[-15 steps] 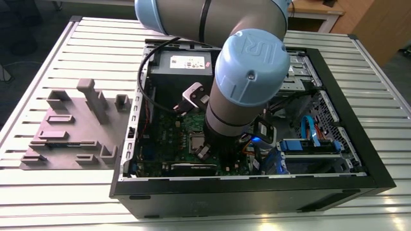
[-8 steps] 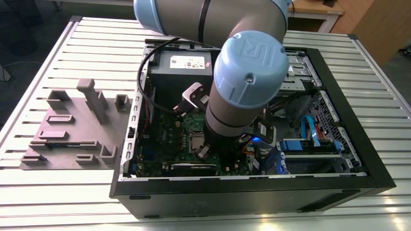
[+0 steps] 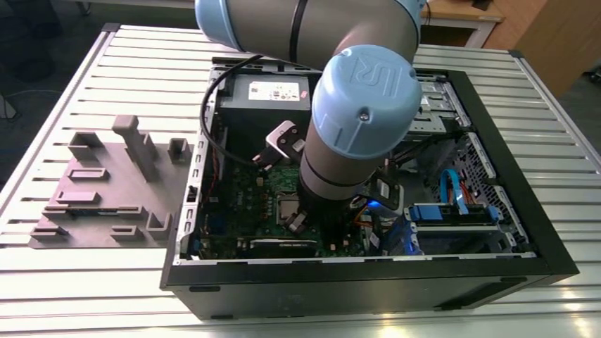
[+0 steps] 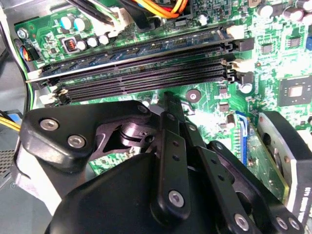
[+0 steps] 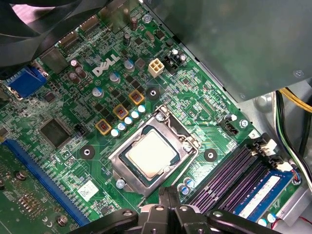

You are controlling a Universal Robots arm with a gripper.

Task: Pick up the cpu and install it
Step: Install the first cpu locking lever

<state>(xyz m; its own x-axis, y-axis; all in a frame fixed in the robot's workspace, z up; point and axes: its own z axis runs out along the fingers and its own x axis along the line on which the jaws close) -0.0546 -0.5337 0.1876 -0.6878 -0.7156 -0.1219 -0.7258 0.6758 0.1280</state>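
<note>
In the first wrist view the cpu (image 5: 148, 153), a small square chip with a pale metal top, lies flat inside the silver socket frame (image 5: 118, 163) on the green motherboard (image 5: 63, 97). My gripper (image 5: 169, 191) hovers just beside the socket, on the memory-slot side, with its black fingers pressed together and nothing between them. The second wrist view has the same gripper (image 4: 170, 97) shut above the board near the long memory slots (image 4: 146, 73). In the exterior view the arm (image 3: 362, 105) reaches down into the open computer case (image 3: 507, 232) over the socket (image 3: 284, 206).
A large grey power supply box (image 5: 234, 44) stands close to the socket. Memory slots (image 5: 234, 175), one with a blue module (image 5: 261, 192), run beside it. Cables (image 5: 287, 126) hang near the case wall. A grey fixture block (image 3: 94, 190) sits outside the case on the slatted table (image 3: 56, 105).
</note>
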